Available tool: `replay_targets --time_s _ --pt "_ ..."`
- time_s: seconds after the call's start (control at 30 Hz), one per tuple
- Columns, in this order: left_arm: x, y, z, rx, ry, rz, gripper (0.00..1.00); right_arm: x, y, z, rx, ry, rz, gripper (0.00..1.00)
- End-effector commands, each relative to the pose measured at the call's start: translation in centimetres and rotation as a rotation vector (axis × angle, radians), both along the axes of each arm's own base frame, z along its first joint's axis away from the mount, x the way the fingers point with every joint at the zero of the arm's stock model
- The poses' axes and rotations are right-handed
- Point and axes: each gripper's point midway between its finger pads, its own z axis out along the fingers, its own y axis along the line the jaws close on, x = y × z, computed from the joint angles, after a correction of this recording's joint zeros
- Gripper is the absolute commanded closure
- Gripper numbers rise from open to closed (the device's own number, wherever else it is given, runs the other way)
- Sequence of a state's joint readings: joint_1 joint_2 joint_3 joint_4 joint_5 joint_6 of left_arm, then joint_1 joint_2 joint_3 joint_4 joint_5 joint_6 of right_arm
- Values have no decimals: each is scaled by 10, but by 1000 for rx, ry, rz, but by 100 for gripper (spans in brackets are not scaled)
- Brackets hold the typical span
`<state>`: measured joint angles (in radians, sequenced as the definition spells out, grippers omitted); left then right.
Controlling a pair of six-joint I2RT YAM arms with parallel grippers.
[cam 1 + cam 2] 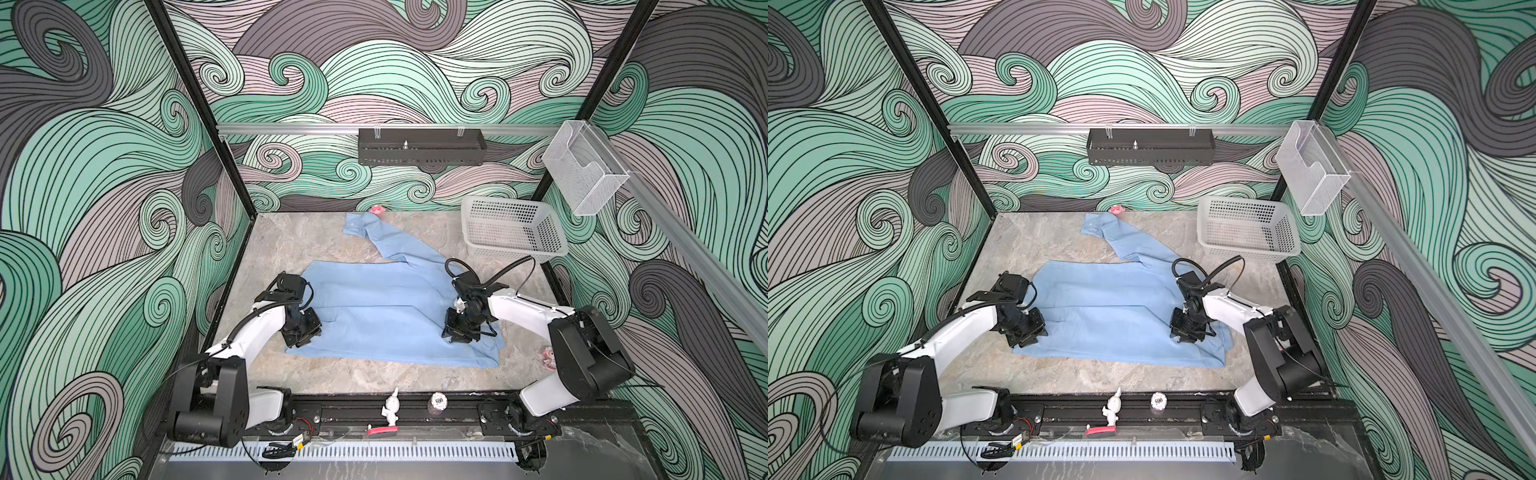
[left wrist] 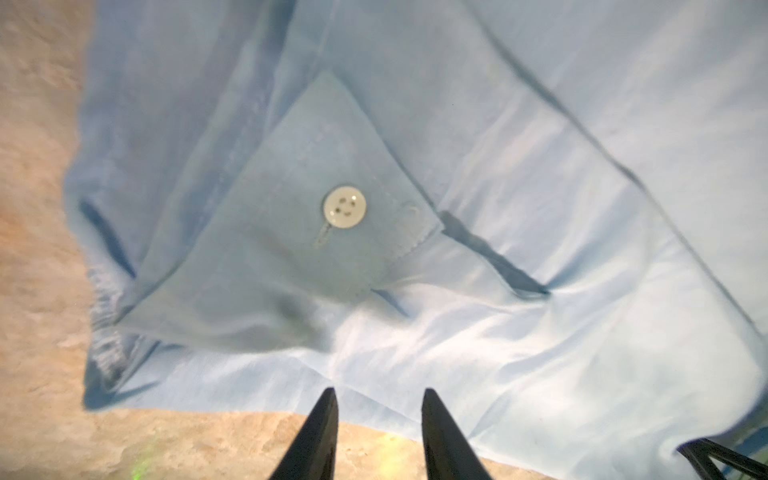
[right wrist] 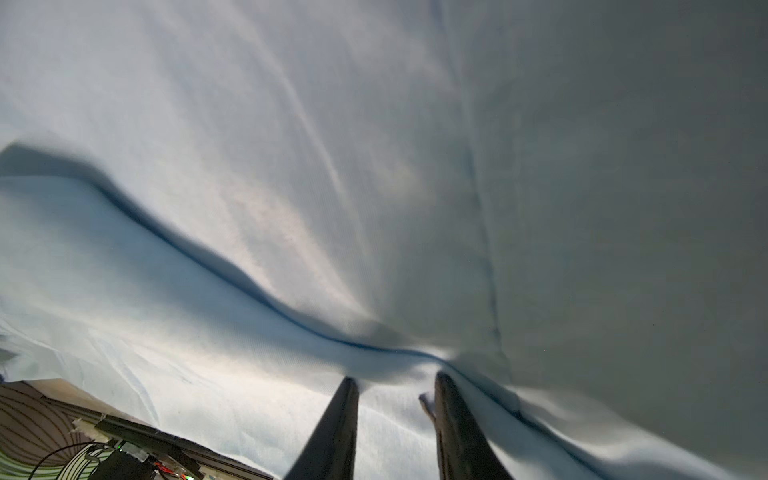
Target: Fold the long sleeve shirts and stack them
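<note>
Blue shirt (image 1: 374, 299): light blue woven cloth, spread flat on the middle of the table (image 1: 291, 249), between the two arms, in both top views (image 1: 1113, 316). A fold line crosses the body.
Sleeve (image 1: 386, 241): runs from the right-hand shoulder area towards the far edge of the table; the cuff lies near the back wall.
Flap (image 2: 291, 249): a pointed piece of the shirt in the left wrist view, lying on the body cloth and fastened with one white button (image 2: 345, 207).
Left gripper (image 1: 299, 340): at the left side of the shirt, near its near corner. The fingers (image 2: 324, 436) stand partly apart over the cloth edge; nothing is clamped between them (image 2: 378, 395).
Right gripper (image 1: 459, 338): on the right-hand part of the shirt. The fingers (image 3: 336, 428) stand partly apart, with their tips at a raised fold of cloth (image 3: 395, 382); flat cloth shows in the gap, none clamped.
Basket (image 1: 519, 245): white perforated plastic, at the far right corner of the table, apart from the shirt.
</note>
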<state>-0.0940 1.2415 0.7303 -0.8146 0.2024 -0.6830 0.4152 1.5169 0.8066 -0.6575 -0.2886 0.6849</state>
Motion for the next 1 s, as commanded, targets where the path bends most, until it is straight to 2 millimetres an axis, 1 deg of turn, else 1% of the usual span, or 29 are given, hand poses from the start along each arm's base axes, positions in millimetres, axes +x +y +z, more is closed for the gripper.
replay_targets --time_s 0.0,0.03,0.1,0.13,0.17,0.2,0.27,0.3,0.33,0.4,0.47,0.57,0.63,0.73,0.83,0.97 --pt "25 3 48 19 -115 -8 58 31 -17 47 -100 -194 2 57" --pt "37 7 65 44 -167 -13 55 44 -23 64 -134 -255 -7 54" --pt "70 18 100 120 -295 -13 49 74 -40 95 -197 -356 -51 49" --pt "83 22 113 136 -337 -9 45 86 -47 103 -214 -377 -78 47" --pt "97 27 125 146 -364 -1 43 100 -55 110 -225 -386 -109 46" --pt "112 30 133 149 -375 3 42 114 -63 112 -242 -384 -135 45" --pt "139 34 144 159 -395 1 40 138 -76 112 -274 -376 -165 44" --pt "154 35 138 161 -370 -2 40 150 -81 108 -285 -366 -175 43" --pt "164 36 136 162 -359 -3 40 160 -84 105 -295 -361 -176 43" --pt "184 39 124 160 -313 -11 40 182 -88 95 -300 -343 -167 42" --pt "198 41 112 138 -260 -12 41 203 -82 87 -267 -337 -145 42" --pt "214 41 86 105 -193 -10 44 233 -63 81 -193 -364 -96 44" --pt "219 40 77 87 -181 -6 45 248 -53 77 -175 -377 -64 46" --pt "221 42 73 80 -185 4 46 269 -42 74 -181 -406 -14 46" --pt "220 44 75 71 -192 12 46 285 -27 68 -187 -431 52 47" --pt "216 45 87 64 -216 14 46 305 -5 55 -215 -460 135 47"
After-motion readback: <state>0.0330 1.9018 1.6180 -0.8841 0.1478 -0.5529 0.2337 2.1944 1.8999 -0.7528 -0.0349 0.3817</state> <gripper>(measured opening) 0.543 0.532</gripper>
